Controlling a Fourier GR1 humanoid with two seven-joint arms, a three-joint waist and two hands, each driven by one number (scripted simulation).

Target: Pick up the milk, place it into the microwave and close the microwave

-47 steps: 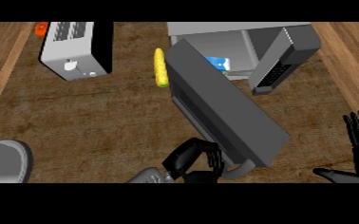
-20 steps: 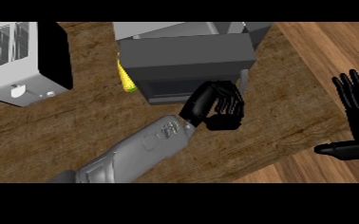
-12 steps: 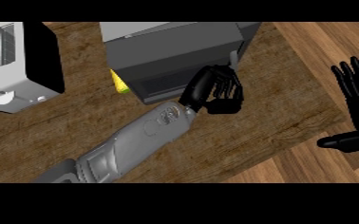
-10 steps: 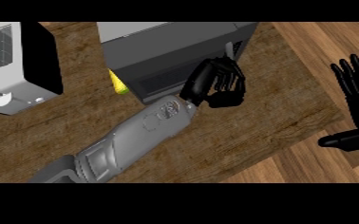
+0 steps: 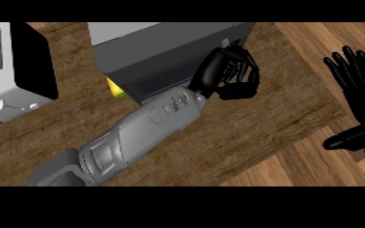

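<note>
I am holding the left robot hand [image 5: 227,75], fingers curled and empty, against the microwave [image 5: 167,53] door's right end; the door is lying across the view. The milk is not showing, presumably inside. The right robot hand [image 5: 351,84] is resting open, well apart.

This is a kitchen: a dark grey microwave [image 5: 167,48] with its door shut stands on a wood-grain desk [image 5: 249,125], a white and black toaster-like appliance [image 5: 25,70] sits at the far left, and lighter wooden plank flooring [image 5: 314,169] shows beyond the desk's edge.
</note>
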